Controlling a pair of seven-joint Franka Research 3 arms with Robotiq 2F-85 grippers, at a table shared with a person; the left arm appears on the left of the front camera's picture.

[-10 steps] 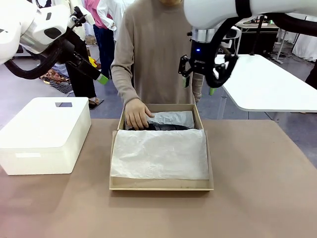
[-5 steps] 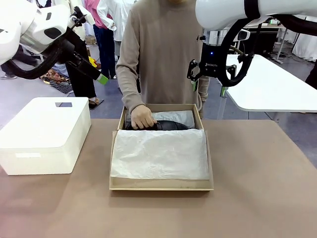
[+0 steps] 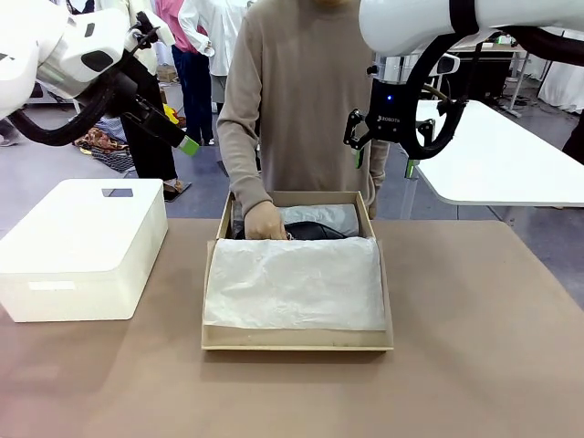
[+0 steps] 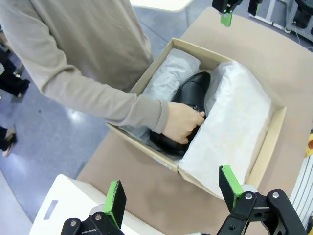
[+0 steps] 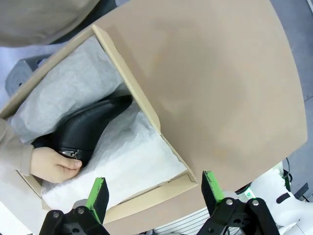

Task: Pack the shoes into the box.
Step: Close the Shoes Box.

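My left end effector (image 4: 172, 192) spread wide, right end effector (image 5: 155, 186) likewise, a person's hand (image 3: 263, 222) gripping a black leather shoe (image 4: 191, 88) inside the tan rectangular cardboard box (image 3: 297, 343)

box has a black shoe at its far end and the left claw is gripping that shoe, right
No. The person's hand is gripping that black shoe, not the left claw, which hangs open well clear of it. The left wrist view shows this. The shoe does lie at the far end of the box.
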